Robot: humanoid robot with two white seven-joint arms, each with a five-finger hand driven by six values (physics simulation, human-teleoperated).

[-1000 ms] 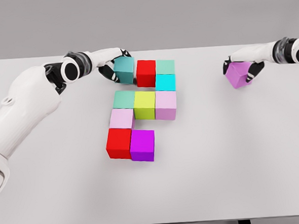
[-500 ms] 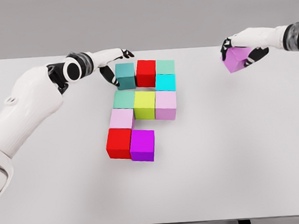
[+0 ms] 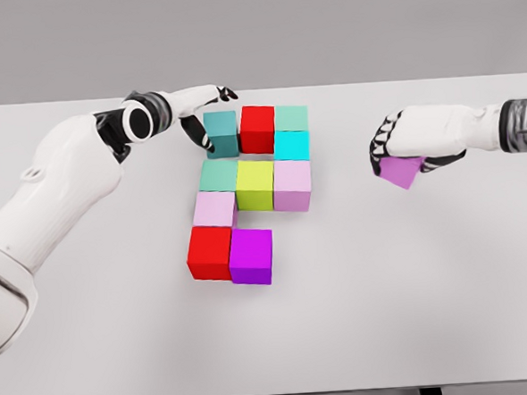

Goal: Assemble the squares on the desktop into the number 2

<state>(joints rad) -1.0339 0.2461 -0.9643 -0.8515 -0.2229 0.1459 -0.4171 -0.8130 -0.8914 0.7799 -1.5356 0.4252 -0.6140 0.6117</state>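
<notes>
- Far left, the left arm sweeps in across the white table (image 3: 449, 311), and the left hand (image 3: 200, 112) sits at the top-left corner of the block cluster, fingers spread and holding nothing.
- Its thumb reaches down the left face of the dark teal cube (image 3: 221, 133), looks like touching; the other fingers stretch over the cube's far edge.
- Top row, left to right: dark teal cube, red cube (image 3: 257, 128), pale green cube (image 3: 291, 118), with a cyan cube (image 3: 291, 146) just in front of the pale green one.
- Middle row: sea-green cube (image 3: 218, 175), yellow-green cube (image 3: 255, 185), pale lilac cube (image 3: 291, 186), all side by side and touching.
- Below the sea-green one sits a pale pink cube (image 3: 214, 209).
- Bottom row: a second red cube (image 3: 210, 252) and a magenta cube (image 3: 251, 255), pressed together.
- No containers on this table; the blocks stand straight on the surface.
- Over on the right, well apart from the cluster, the right hand (image 3: 412, 139) is clamped from above on a purple cube (image 3: 400, 170).
- That cube hangs tilted under the palm, one corner pointing down.
</notes>
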